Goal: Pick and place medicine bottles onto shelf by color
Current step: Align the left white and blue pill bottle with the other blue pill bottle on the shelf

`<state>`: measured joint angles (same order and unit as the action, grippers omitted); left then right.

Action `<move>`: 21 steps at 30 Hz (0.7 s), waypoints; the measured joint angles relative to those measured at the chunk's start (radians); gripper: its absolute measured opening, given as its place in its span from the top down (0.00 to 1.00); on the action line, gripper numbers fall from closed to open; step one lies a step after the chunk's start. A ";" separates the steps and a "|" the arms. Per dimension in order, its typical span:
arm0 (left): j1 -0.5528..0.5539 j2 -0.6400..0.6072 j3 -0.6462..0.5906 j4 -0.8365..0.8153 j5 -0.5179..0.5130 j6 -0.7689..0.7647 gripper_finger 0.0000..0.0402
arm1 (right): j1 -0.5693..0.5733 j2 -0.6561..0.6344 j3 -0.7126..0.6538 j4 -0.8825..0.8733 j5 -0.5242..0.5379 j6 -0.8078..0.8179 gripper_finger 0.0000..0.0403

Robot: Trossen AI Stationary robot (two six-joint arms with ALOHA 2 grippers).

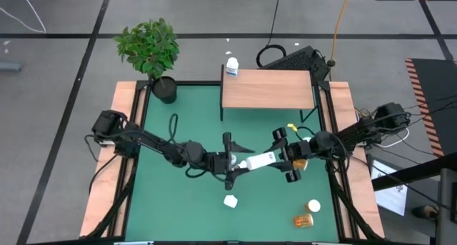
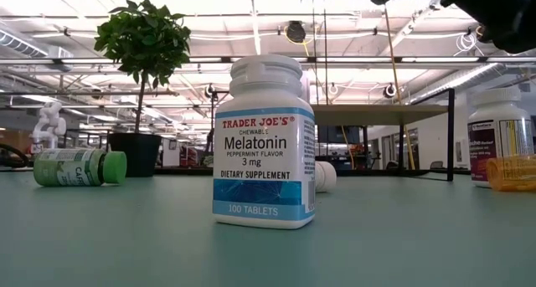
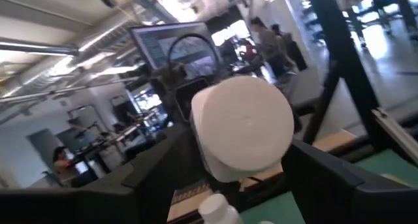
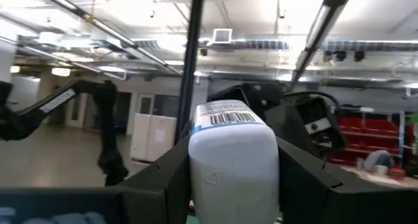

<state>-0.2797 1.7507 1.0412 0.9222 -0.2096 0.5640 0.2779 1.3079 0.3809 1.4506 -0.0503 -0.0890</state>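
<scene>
A white medicine bottle [image 1: 257, 161] lies level in the air over the middle of the green mat, between my two grippers. My left gripper [image 1: 232, 163] is part open around its cap end and my right gripper [image 1: 280, 156] is shut on its base end. The light-wood shelf [image 1: 268, 88] stands at the mat's far edge, with a white blue-labelled bottle [image 1: 232, 66] at its far left corner. Loose on the mat are a white bottle [image 1: 230, 201], a white-capped bottle [image 1: 313, 206], an amber one [image 1: 303, 220] and another amber one [image 1: 300, 163] under my right gripper. My left gripper holds its two fingers open either side of the white cap [image 3: 245, 129], coming level from the table's left, end-on to the bottle. The bottle is lifted clear of the mat and lies level. My right gripper pinches the bottle's base end [image 4: 232, 168], below the barcode label, between its two fingers [image 4: 300, 178]. It comes level from the table's right, end-on to the bottle.
A potted plant [image 1: 151, 52] stands at the mat's far left corner. In the low view a Melatonin bottle [image 2: 266, 140] stands upright, a green-capped bottle [image 2: 79, 167] lies on its side at the left, and a white bottle [image 2: 498, 136] and an amber one [image 2: 511, 171] are at the right.
</scene>
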 joint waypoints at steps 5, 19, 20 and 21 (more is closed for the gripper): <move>-0.008 0.012 0.000 0.000 0.028 0.038 0.33 | 0.012 -0.001 0.000 0.048 -0.003 -0.013 0.57; -0.023 0.011 0.000 0.085 0.035 -0.005 0.30 | 0.012 0.000 0.000 0.016 0.028 -0.044 0.57; -0.023 0.011 0.000 0.091 0.035 -0.010 0.30 | 0.011 0.000 0.000 0.015 0.031 -0.048 0.57; -0.021 0.011 0.000 0.096 0.035 -0.019 0.30 | 0.011 0.000 0.000 0.015 0.037 -0.051 0.57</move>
<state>-0.3007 1.7615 1.0409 1.0179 -0.1749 0.5447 0.2893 1.3075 0.3813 1.4660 -0.0131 -0.1398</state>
